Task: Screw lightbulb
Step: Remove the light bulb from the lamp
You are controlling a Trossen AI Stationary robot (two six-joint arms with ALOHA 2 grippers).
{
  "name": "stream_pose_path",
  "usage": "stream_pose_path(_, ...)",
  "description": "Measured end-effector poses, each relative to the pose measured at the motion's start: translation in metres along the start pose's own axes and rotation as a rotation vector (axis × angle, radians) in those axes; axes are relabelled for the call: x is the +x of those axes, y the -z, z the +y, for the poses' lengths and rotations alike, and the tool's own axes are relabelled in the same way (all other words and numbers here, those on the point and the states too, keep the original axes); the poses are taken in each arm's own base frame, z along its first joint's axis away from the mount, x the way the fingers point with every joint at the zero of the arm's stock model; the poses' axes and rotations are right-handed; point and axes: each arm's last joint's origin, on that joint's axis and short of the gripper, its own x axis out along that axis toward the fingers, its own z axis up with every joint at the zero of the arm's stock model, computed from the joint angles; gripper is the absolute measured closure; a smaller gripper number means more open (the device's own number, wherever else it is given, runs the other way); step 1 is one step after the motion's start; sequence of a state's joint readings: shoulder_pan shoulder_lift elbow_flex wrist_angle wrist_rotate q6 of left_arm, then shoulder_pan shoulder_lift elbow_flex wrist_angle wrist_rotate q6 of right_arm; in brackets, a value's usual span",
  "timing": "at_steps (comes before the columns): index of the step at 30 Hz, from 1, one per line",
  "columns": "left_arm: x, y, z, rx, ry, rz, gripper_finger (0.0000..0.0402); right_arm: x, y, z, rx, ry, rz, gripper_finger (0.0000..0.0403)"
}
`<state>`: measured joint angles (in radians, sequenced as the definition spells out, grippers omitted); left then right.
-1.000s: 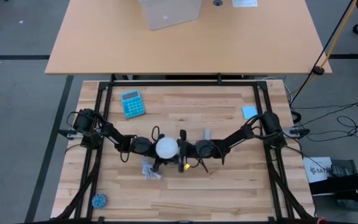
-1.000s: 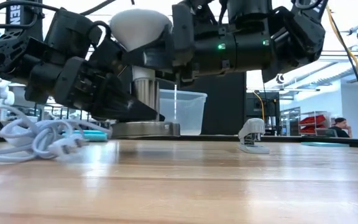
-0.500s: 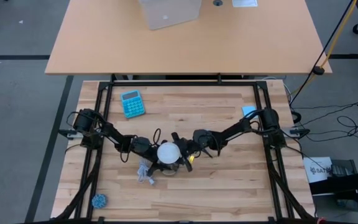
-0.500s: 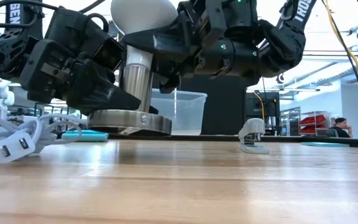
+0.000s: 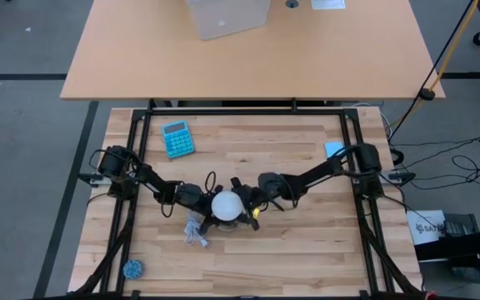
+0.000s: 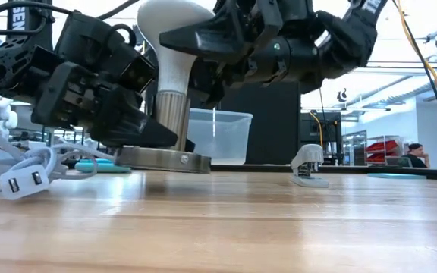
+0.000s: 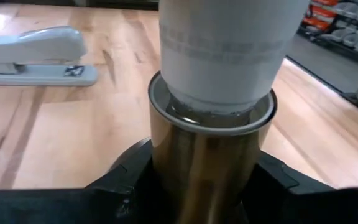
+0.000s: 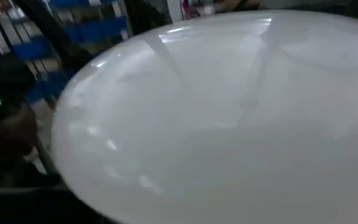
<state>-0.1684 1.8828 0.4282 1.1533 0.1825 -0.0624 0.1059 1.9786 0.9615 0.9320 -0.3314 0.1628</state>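
The white lightbulb (image 5: pixel 226 205) stands upright with its neck (image 7: pixel 229 56) in the silvery tube of the metal socket (image 6: pixel 171 121). The tube rises from a round disc base (image 6: pixel 165 160) at the table top. The socket's white cord and plug (image 6: pixel 21 180) lie on the table to its left and show in the high view (image 5: pixel 197 230). My left gripper (image 5: pixel 210 203) is shut on the socket tube. My right gripper (image 5: pixel 242 202) is opening around the bulb's head. The bulb's dome (image 8: pixel 216 112) fills the right wrist view. My left gripper pinches the socket's upright tube (image 7: pixel 207 168) between its two fingers, just below the tube's rim. The fingers come level from the table's left and lie across the tube. The disc base looks slightly tilted; I cannot tell whether it rests on the table. My right gripper is opening around the bulb's wide head (image 6: pixel 174 26), coming level from the table's right, one finger (image 6: pixel 203 36) beside the dome. The gripper body hides the other side of the head. The bulb stands upright in the socket.
A blue calculator (image 5: pixel 177 138) lies at the far left, a blue pad (image 5: pixel 333 149) at the far right, a small blue object (image 5: pixel 132 268) at the near left corner. A grey stapler (image 6: pixel 308 167) and a clear bin (image 6: pixel 218 135) stand behind. A person (image 6: pixel 414 155) is far off.
My right gripper has turned about the bulb, its wrist swinging from the bulb's near side to its far side. Bulb and socket have shifted a little toward the near edge, the disc base tipping on the way. The cord and plug have slid along.
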Motion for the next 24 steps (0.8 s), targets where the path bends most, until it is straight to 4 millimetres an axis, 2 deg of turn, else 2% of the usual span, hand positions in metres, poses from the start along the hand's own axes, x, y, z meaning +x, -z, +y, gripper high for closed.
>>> stream_pose_path(6, 0.0, 0.002, 0.001, -0.021, -0.031, 0.02, 0.0225, -0.015, -0.013, 0.005, -0.059, 0.26, 0.198, 0.0111)
stream_pose_path(9, 0.0, 0.003, 0.002, -0.022, -0.073, 0.022, 0.0216, -0.024, -0.024, 0.013, -0.088, 0.342, 0.258, 0.0111)
stream_pose_path(16, -0.001, 0.003, 0.004, -0.018, -0.129, 0.017, 0.0225, -0.04, -0.04, 0.05, -0.122, 0.474, 0.351, 0.0111)
stream_pose_path(20, -0.001, 0.002, 0.006, -0.018, -0.163, 0.013, 0.0225, -0.044, -0.039, 0.072, -0.157, 0.598, 0.376, 0.0113)
stream_pose_path(24, -0.001, 0.002, 0.007, -0.018, -0.209, 0.009, 0.0225, -0.043, -0.038, 0.082, -0.176, 0.708, 0.341, 0.0124)
